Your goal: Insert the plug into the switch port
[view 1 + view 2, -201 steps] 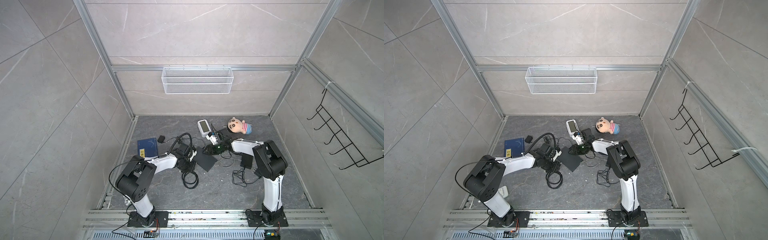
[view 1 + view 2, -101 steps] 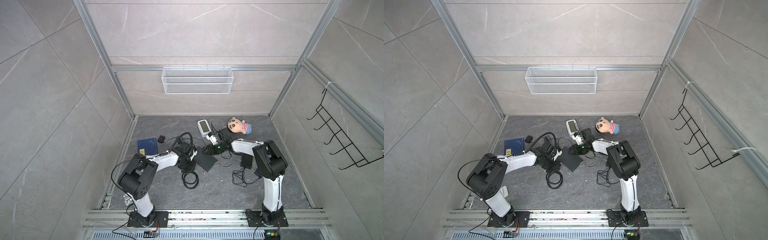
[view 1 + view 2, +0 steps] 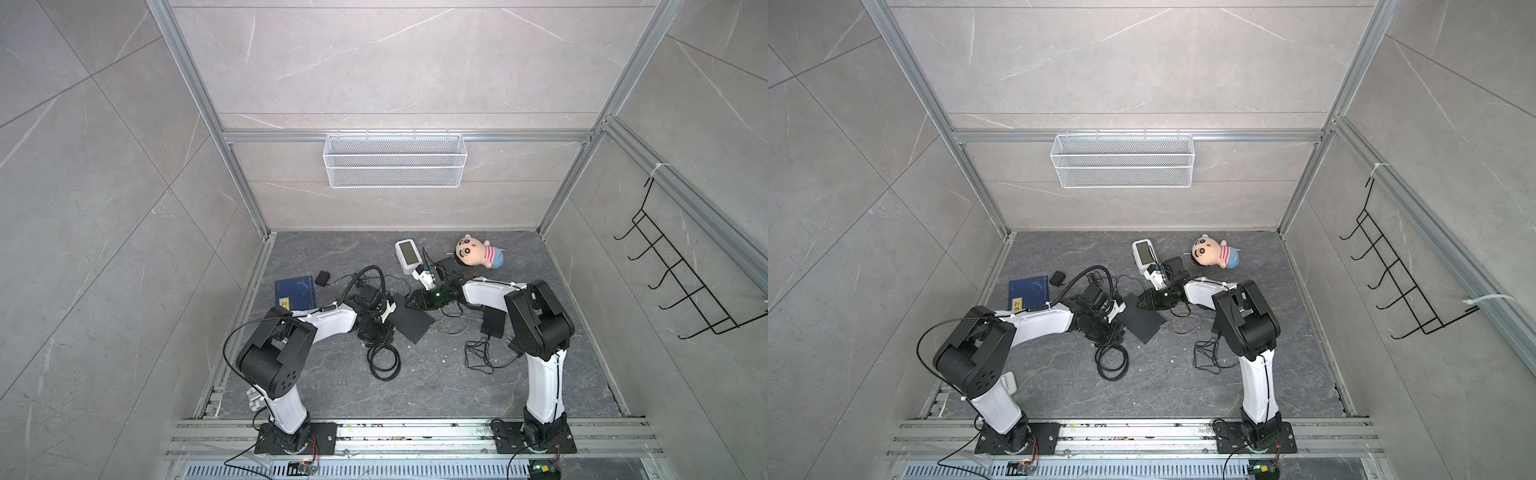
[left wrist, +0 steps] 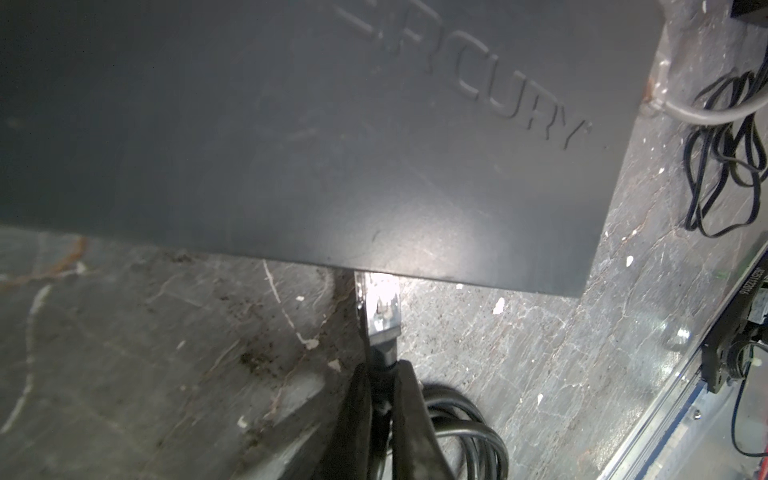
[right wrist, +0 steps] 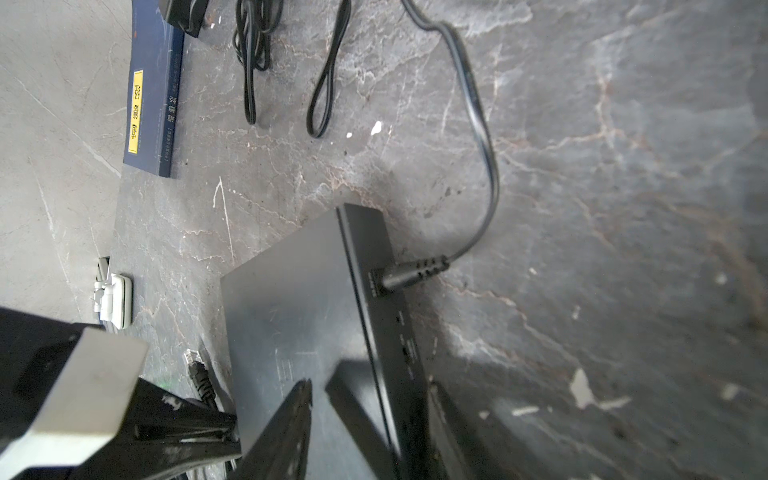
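The switch [image 3: 411, 323], a flat black box, is lying on the grey bench [image 3: 432, 386] in the middle of both top views, between the two arms. In the left wrist view its lid is filling the upper half of the frame, with raised lettering running down toward the right.

The left claw [image 4: 384, 374] is squeezing almost fully closed on the black boot behind the plug [image 4: 380, 305]. The clear plug is pointing up the frame, and its tip is reaching the switch's lower edge. In the right wrist view the same plug [image 5: 192, 357] is showing at lower left, just beside the switch's long side. Whether it is touching a port is hard to judge from either angle.

The right claw [image 5: 326, 386] is coming in from the bottom of its frame, its fingers [image 5: 286, 428] standing partway apart over the near end of the lid. I cannot tell whether it is pinching the switch or only bearing on it. A round power lead [image 5: 415, 272] is sitting in the switch's narrow side face, with its wire curling away toward the top of the frame.

A blue book [image 3: 295, 291] is lying left of centre. A coiled black cable [image 3: 384, 361] is resting below the switch. A plush doll [image 3: 478, 253] and a white handheld device [image 3: 407, 254] are sitting further back.
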Controlling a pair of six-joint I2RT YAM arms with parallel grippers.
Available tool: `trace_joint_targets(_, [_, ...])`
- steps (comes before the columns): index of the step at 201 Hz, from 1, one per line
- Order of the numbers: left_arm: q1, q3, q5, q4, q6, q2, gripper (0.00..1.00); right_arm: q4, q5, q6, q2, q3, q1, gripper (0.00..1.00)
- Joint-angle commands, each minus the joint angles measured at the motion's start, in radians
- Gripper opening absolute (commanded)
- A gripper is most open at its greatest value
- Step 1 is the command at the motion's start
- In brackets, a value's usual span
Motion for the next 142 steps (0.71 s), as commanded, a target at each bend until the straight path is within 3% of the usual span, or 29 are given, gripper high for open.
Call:
trace_joint_targets(1, [0.01, 0.01, -0.119, 0.006, -0.036, 0.063, 0.01, -0.029, -0.052, -0.011, 0.019, 0.008, 0.014, 0.47])
trace_joint_targets(34, [0.012, 0.009, -0.098, 0.043, -0.042, 0.074, 0.02, -0.027, -0.059, -0.009, 0.022, 0.008, 0.014, 0.47])
trace_joint_targets(142, [0.007, -0.037, -0.185, 0.038, -0.09, 0.017, 0.01, -0.017, -0.053, 0.0, 0.027, 0.003, 0.014, 0.47])
